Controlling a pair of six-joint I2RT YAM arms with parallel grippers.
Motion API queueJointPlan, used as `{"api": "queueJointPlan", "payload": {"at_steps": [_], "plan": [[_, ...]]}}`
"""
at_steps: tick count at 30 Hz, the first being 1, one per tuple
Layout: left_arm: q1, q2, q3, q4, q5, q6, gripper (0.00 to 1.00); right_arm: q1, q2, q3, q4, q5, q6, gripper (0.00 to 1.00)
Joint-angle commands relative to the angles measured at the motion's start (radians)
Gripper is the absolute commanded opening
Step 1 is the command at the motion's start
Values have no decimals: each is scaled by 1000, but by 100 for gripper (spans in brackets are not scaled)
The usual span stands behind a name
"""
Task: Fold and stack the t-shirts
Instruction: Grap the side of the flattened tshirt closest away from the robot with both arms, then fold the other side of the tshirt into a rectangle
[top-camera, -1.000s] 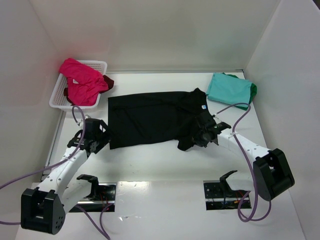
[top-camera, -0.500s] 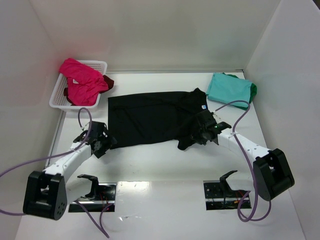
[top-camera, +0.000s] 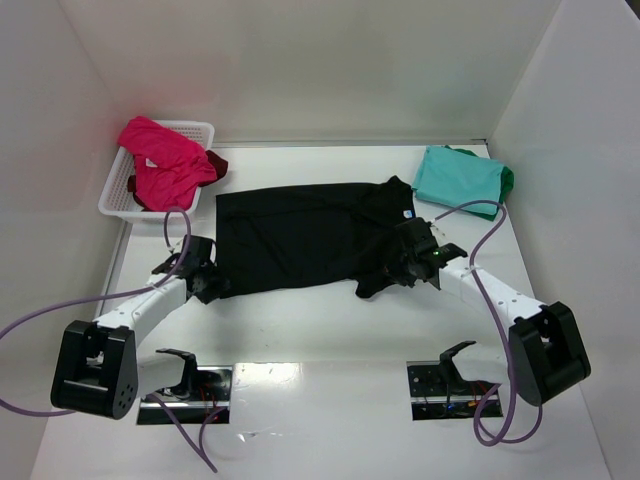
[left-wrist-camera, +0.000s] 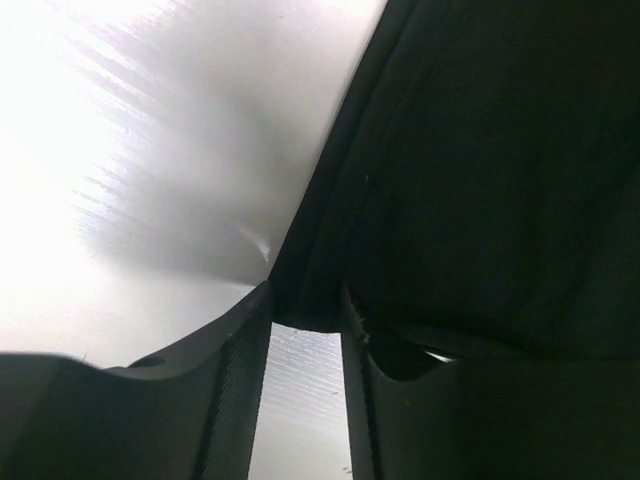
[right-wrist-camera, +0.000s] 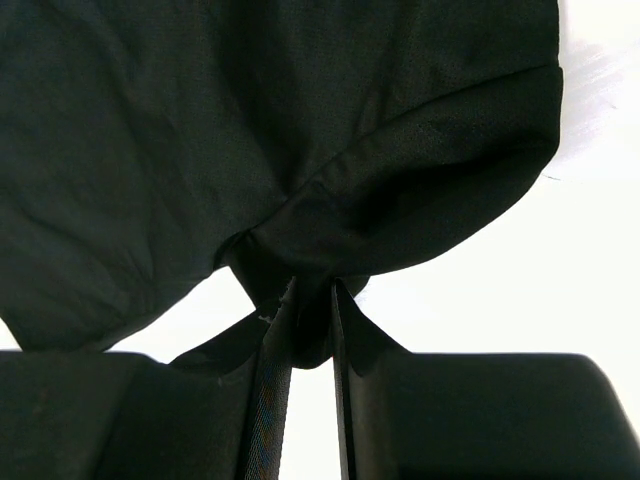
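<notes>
We find the black cloth t-shirt (top-camera: 300, 235) spread flat mid-table. At the far left stands the white plastic lattice basket (top-camera: 112, 198), holding the magenta-pink cloth tee (top-camera: 160, 165), with the dark red cloth tee (top-camera: 216, 163) at its right rim. At the far right, the teal cloth tee (top-camera: 455, 178) lies on the green cloth tee (top-camera: 507, 180). The left gripper (top-camera: 212, 285) sits at the shirt's near left corner and the right gripper (top-camera: 390, 274) at its near right sleeve.

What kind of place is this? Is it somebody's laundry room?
Probably a robot test booth, not a home. A left arm and a right arm are bolted to a white table with bare white walls around it, handling a black t-shirt near a basket holding a pink t-shirt.
</notes>
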Motion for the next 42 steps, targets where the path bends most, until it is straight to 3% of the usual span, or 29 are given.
{"api": "queueJointPlan", "payload": {"at_steps": [1,3,5,6,12,17,20,31,42], "plan": [[-4,-8,5,5,-2,4,33,-6,-24,11,30,14,2,25],[-4,-8,5,5,-2,4,22,-6,-24,11,30,14,2,25],[-4,-8,5,5,8,4,4,-6,-34,2,30,14,2,25],[-4,-14,5,5,8,4,1,-6,-34,2,30,14,2,25],[-4,-99,46,-52,1,13,0,-6,-76,20,-5,54,23,16],[5,-218,102,-87,-52,35,0,-85,-118,43,-10,66,-8,2],[19,-223,136,-87,-68,50,0,-115,-118,83,-5,80,-46,0],[32,-7,306,11,-77,115,0,-205,-34,193,117,76,-119,0],[62,280,489,94,-95,189,0,-265,153,268,278,-1,-141,1]]}}
